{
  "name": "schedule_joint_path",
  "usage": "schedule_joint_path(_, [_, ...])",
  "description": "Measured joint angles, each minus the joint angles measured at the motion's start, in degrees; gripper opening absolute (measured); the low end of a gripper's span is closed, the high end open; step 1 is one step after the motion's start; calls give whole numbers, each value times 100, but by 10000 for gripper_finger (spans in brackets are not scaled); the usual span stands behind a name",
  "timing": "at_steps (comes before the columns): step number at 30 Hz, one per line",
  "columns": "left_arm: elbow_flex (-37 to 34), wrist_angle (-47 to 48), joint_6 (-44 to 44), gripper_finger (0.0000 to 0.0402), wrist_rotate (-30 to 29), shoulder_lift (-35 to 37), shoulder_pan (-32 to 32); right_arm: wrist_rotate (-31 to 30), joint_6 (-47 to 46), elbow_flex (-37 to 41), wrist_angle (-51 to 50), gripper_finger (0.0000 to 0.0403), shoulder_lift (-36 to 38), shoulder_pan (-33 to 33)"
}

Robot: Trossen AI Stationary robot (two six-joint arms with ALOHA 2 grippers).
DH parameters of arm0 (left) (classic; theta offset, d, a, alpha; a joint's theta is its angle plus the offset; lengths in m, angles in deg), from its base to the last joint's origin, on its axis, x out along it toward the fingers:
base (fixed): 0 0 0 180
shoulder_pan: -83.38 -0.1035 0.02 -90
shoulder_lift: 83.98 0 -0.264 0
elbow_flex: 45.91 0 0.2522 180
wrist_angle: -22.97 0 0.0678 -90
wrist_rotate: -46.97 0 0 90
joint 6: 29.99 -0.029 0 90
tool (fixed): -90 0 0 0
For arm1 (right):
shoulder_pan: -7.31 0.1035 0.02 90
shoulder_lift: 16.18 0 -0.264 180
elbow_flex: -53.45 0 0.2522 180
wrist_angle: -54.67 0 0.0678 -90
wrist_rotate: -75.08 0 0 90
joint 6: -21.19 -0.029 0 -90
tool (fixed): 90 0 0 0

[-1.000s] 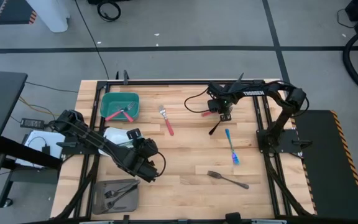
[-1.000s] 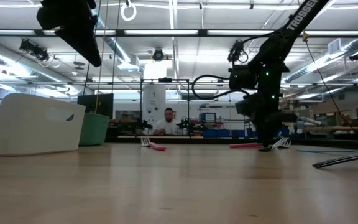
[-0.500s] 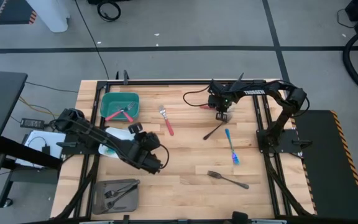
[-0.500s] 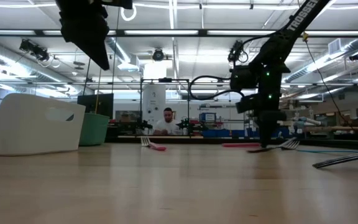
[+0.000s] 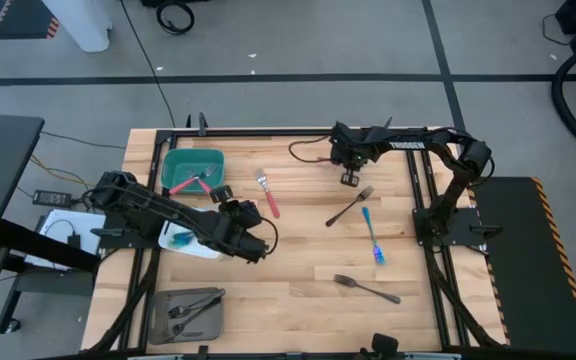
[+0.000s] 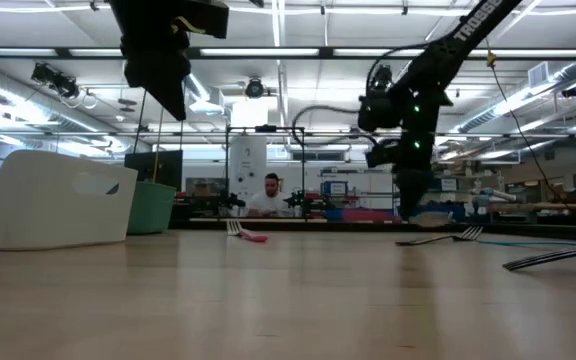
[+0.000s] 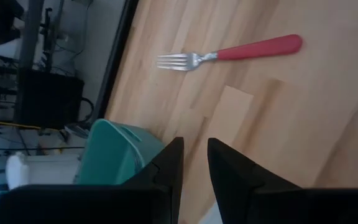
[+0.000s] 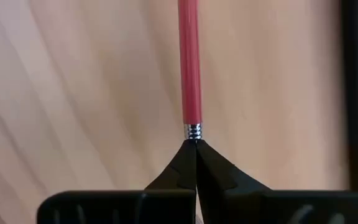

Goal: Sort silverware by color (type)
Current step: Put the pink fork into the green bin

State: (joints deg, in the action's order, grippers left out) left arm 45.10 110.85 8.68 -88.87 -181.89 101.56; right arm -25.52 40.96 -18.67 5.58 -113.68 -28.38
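the right gripper (image 8: 196,149) is seen pinched fully together on the metal neck of a red-handled utensil (image 8: 190,62), whose red handle runs straight out ahead of the closed fingertips; in the low view this gripper (image 6: 409,205) is lifted clear of the table (image 5: 298,270). the left gripper (image 7: 191,158) is held over the table with its fingers (image 7: 169,163) only a narrow slit apart and nothing between them. ahead of these jaws, well apart from them, a red-handled fork (image 7: 229,53) is laid flat on the wood, and off to one side of them the green bin (image 7: 114,152) is found close by. in the high view the left gripper (image 5: 251,240) is placed just beside the white bin (image 5: 193,243), in which a blue-handled piece (image 5: 179,239) is lodged; red-handled pieces are held in the green bin (image 5: 176,160), and dark metal pieces in the grey bin (image 5: 158,320). below the right gripper (image 5: 349,175) in that view, an all-metal fork (image 5: 349,205) is left on the table, with a blue-handled fork (image 5: 371,233) just beside it and a second all-metal fork (image 5: 365,288) farther toward the near edge.
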Motion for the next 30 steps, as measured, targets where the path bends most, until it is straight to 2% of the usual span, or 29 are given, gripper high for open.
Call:
schedule_joint_path(5, [0,75,-325,82,-173,0,-213,152,-29,-320,-160,3,209,147])
schedule_joint_path(11, [0,93,-377,82,-158,0,-389,171,-203,-343,-284,2,344,147])
schedule_joint_path(19, [0,89,-951,82,-168,0,-694,174,-214,-343,-395,1,465,257])
schedule_joint_path(26, [-2,-199,-1098,82,-226,5,-1240,700,-227,-343,-372,1,1224,394])
schedule_joint_path(30, [-2,-1049,-1876,82,-203,7,-1455,892,-389,-343,-283,0,1846,483])
